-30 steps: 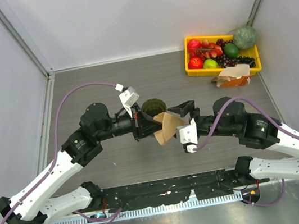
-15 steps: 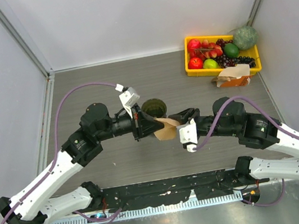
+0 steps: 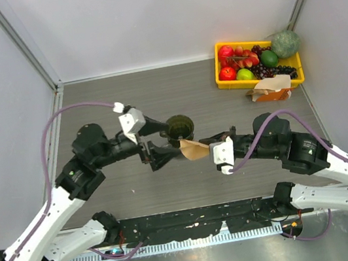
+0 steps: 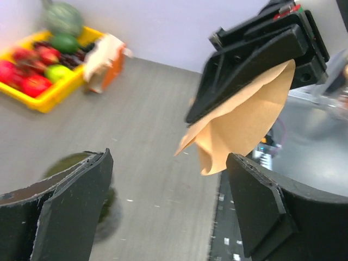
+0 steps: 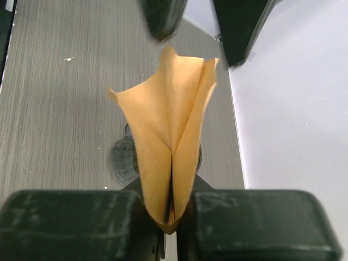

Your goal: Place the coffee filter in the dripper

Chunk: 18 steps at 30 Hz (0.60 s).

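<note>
Tan-brown paper, thin and softly creased, the filter is a folded cone held in the air just beside the near side of the dripper. Its long axis runs from the right fingers toward the left arm. The narrow tip is at the right fingers and the wide, wavy edge fans out toward the dripper. From the right wrist the filter shows as two flaps meeting along a central fold, its point clamped at the bottom and its open edge flaring away.

The dripper is a dark olive-black round cup standing upright on a clear glass server on the grey wood-grain surface, its mouth facing up. In the left wrist view only a dark green sliver of it shows behind one finger.

The right fingers, blocky and matte black, are pressed together on the filter's tip, pinching the paper between them. The left fingers are spread wide and grip nothing. They point at the dripper from its left, their tips near its side. In their own camera the left fingers frame the filter, which hangs beyond them without touching either one.

A yellow tray of fruit sits at the far right of the surface.
</note>
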Each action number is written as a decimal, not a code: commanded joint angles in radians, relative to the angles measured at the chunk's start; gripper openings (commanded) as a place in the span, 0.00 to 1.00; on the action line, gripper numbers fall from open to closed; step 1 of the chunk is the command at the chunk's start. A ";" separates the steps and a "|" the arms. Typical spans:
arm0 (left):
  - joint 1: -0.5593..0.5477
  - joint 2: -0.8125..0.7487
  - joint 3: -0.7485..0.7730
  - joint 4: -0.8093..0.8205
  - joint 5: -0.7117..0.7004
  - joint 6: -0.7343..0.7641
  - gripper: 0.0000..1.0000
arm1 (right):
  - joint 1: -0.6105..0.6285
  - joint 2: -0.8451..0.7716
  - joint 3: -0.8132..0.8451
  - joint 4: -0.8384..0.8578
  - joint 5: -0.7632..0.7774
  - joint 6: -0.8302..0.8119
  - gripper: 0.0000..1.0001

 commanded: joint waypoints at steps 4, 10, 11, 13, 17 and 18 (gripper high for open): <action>0.055 -0.110 0.036 -0.069 0.178 0.354 0.99 | -0.020 -0.020 0.045 0.051 -0.148 0.165 0.05; 0.017 -0.081 -0.030 0.074 0.241 0.312 0.99 | -0.023 0.019 0.103 0.091 -0.275 0.366 0.07; 0.008 -0.076 -0.028 0.083 0.243 0.309 0.99 | -0.025 0.020 0.105 0.092 -0.281 0.371 0.08; -0.003 -0.061 -0.025 0.099 0.226 0.277 0.99 | -0.027 0.016 0.103 0.094 -0.277 0.365 0.09; -0.005 -0.064 -0.019 0.112 0.170 0.142 0.99 | -0.027 0.005 0.074 0.086 -0.201 0.294 0.10; -0.003 -0.069 -0.020 0.111 0.140 0.107 0.99 | -0.025 0.003 0.064 0.085 -0.190 0.279 0.10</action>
